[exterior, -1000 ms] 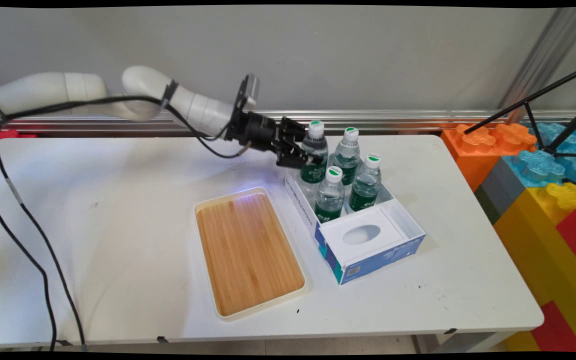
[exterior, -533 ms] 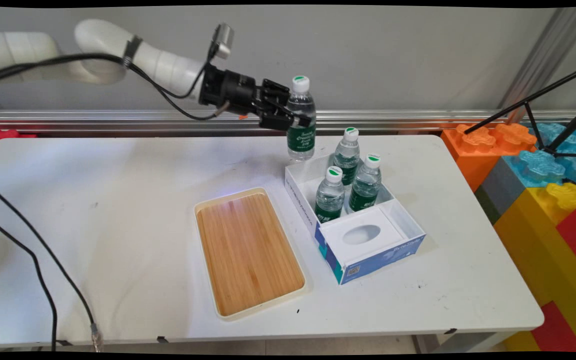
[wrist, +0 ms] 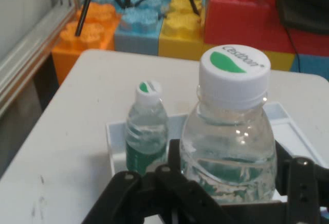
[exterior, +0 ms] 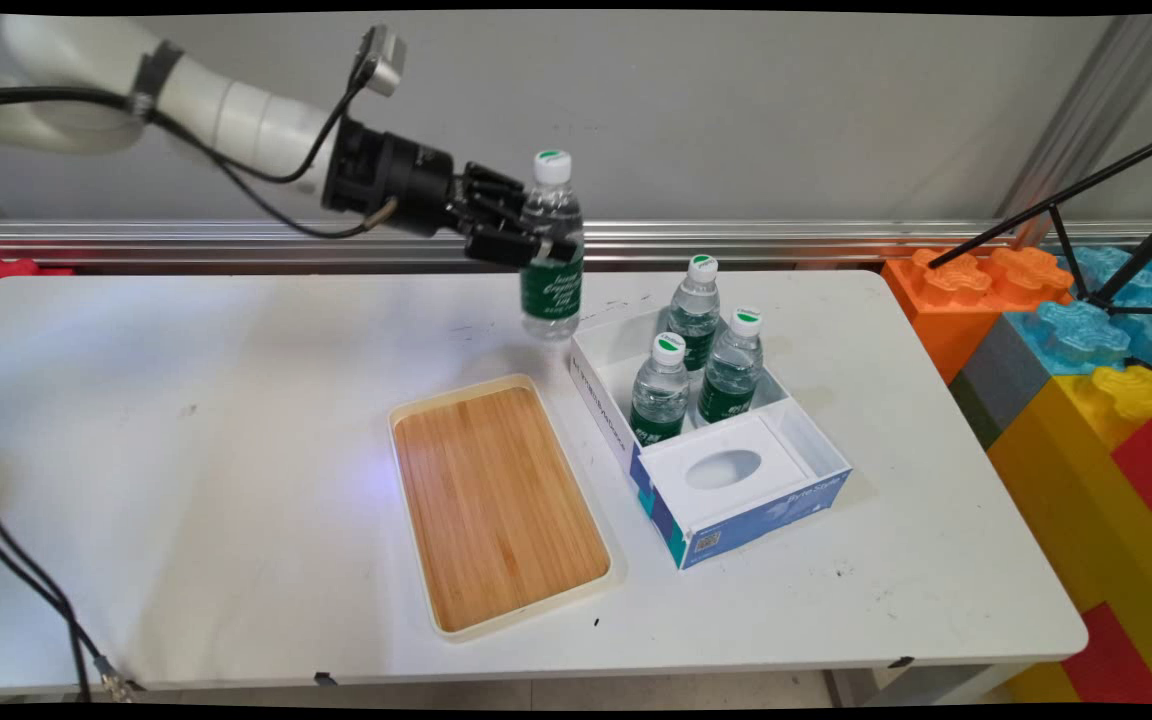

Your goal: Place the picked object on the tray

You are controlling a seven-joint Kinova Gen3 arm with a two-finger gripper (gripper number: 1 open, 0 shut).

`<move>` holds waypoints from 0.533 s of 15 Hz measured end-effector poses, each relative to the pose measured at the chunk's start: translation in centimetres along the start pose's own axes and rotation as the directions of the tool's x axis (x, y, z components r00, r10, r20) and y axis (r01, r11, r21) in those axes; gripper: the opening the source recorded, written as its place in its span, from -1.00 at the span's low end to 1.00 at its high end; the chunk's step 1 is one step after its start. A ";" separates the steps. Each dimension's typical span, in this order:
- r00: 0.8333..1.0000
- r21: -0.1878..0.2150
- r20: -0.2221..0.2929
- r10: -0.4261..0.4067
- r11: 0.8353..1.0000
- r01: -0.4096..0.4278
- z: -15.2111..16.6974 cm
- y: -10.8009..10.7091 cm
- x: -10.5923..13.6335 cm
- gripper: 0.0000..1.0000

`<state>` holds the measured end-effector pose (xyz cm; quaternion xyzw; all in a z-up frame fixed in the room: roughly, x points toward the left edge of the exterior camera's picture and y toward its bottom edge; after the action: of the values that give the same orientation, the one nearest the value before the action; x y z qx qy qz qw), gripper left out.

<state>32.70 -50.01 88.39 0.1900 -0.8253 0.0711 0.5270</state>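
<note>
The pincer (exterior: 536,243) grips a water bottle (exterior: 551,250) upright in the air above the bench (exterior: 186,400), just left of the box (exterior: 736,480) holding three bottles (exterior: 696,345), behind the tray (exterior: 496,505).

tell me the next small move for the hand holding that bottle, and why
Probably carry it a little further left and toward the near side, over the wooden tray. The hand grips the bottle upright in the air, clear of the white box with three bottles inside, and the tray beside the box lies bare.
</note>
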 end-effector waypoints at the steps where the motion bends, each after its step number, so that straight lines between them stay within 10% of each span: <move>1: 1.000 0.010 0.014 -0.010 1.000 0.009 -0.4 1.1 0.0 -1.00; 8: 0.995 0.063 0.086 -0.046 0.997 0.041 -2.3 7.1 -0.8 -1.00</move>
<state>32.18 -42.58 89.26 0.2269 -0.8407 0.0766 0.4856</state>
